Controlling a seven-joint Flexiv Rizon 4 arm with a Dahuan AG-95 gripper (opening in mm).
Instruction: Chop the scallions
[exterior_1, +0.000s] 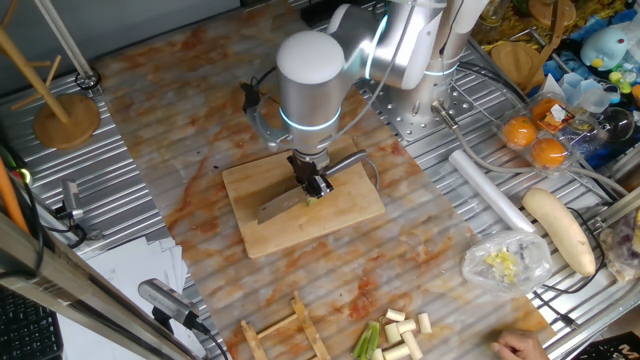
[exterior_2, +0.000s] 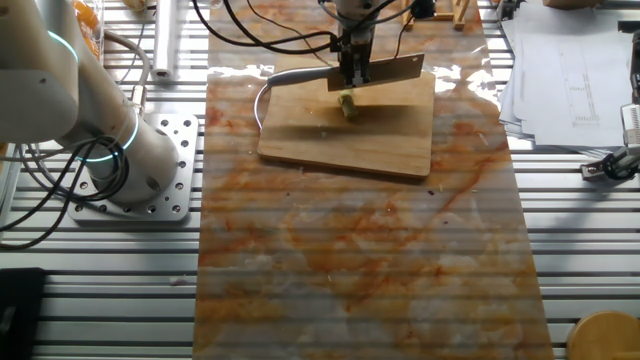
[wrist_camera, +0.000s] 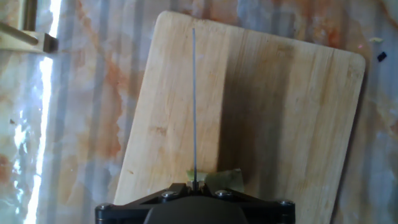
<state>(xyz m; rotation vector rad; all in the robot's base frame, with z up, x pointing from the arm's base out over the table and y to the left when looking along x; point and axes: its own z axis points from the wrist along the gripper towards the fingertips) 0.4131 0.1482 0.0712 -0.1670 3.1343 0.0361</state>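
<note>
My gripper (exterior_1: 313, 181) is shut on a knife whose flat blade (exterior_1: 281, 206) reaches out low over the wooden board (exterior_1: 345, 212). A short pale green scallion piece (exterior_1: 323, 193) lies on the board right under the handle end of the blade. From the other side the gripper (exterior_2: 352, 66) holds the blade (exterior_2: 388, 70) just above that scallion stalk (exterior_2: 348, 103). In the hand view the blade (wrist_camera: 193, 106) shows edge-on as a thin line, with the scallion (wrist_camera: 219, 179) beside it at the gripper (wrist_camera: 194, 185).
Several cut scallion stalks (exterior_1: 398, 333) lie at the front edge beside a wooden rack (exterior_1: 290, 335). A plastic bag with chopped bits (exterior_1: 505, 263), a large pale vegetable (exterior_1: 560, 229), oranges (exterior_1: 534, 140) and a person's hand (exterior_1: 520, 348) are on the right.
</note>
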